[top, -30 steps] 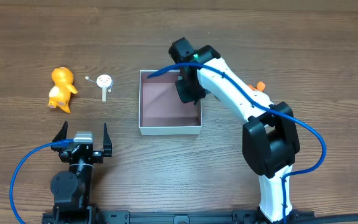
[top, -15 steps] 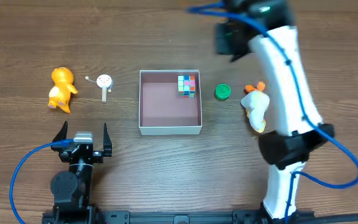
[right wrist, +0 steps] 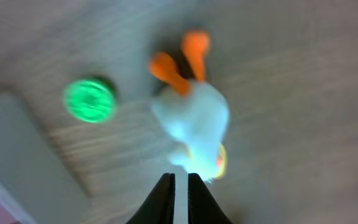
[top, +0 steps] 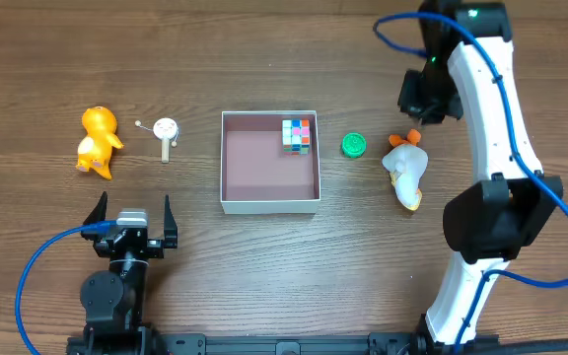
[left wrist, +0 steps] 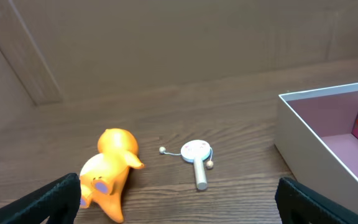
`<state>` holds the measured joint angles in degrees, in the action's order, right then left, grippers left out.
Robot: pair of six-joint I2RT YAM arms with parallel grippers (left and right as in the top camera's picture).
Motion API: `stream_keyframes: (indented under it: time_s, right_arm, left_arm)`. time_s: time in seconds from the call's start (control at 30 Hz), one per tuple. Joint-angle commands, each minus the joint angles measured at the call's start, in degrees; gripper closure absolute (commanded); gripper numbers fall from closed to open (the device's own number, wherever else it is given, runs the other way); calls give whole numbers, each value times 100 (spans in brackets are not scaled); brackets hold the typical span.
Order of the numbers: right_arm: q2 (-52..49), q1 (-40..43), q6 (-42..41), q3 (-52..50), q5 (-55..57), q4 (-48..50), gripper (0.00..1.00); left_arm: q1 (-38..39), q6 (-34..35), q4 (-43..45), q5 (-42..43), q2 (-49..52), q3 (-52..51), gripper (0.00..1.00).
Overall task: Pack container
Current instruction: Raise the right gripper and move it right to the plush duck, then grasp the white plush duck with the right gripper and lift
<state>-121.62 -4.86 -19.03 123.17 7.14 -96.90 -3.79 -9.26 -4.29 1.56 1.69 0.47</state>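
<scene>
1. Two grippers are mine. My right gripper (right wrist: 180, 186) hangs over the far right part of the worktop (top: 264, 276), its fingers drawn together to a thin slit with nothing between them. Its wrist view is blurred.
2. Just ahead of those fingertips a white duck toy (right wrist: 194, 118) lies on the worktop. From overhead, its orange feet point toward the far edge and its yellow beak toward the near side.
3. One green round cap (top: 353, 146) sits just beside the duck, between it and the container's right wall, touching neither.
4. The container (top: 269, 205) stands in the middle of the worktop, open-topped, with white walls and a reddish-brown inside. A multicoloured puzzle cube (top: 298, 135) sits in its far right corner, close against the walls.
5. My left gripper (top: 132, 207) sits low at the near left of the worktop, fingers spread wide and holding nothing, apart from the container.
6. Beyond it an orange animal toy (top: 97, 141) lies on its side. A small white pellet drum (top: 167, 131) with a stick handle lies between that animal toy and the container's left wall, apart from both.
</scene>
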Motion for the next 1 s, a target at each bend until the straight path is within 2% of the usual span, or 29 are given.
stream_keyframes:
  time_s: [0.0,0.17,0.2,0.23,0.33,0.4,0.57,0.83,0.93,0.97]
  right_arm:
    - [140,35,-398,-664,332,22,90]
    - [140,46,-483,-1794,308,579,87]
    - [140,46,-483,-1958,302,708,73]
    - [140,46,-481,-2081,249,822,52]
    - [140,46,-308,-2238,-122,1062,9]
    - [140,59,-302,-2238,-282,1180,1]
    - [140,175,-46,-2361,-566,1349,1]
    - [140,442,155,-3123,-584,1899,1]
    - [140,442,190,-3246,-599,2039,12]
    - [140,442,192,-3248,-597,2061,22]
  left_arm:
    - [-37,-98,4,96,7,-15,0]
    - [-37,-98,4,96,7,-15,0]
    - [-37,-98,4,96,7,-15,0]
    - [-37,-98,4,94,7,-15,0]
    - [-37,-98,4,94,7,-15,0]
    - [-37,-98,4,96,7,-15,0]
    - [-37,-98,4,96,7,-15,0]
    - [-37,-98,4,94,7,-15,0]
    - [-37,-98,4,96,7,-15,0]
    - [-37,-98,4,96,7,-15,0]
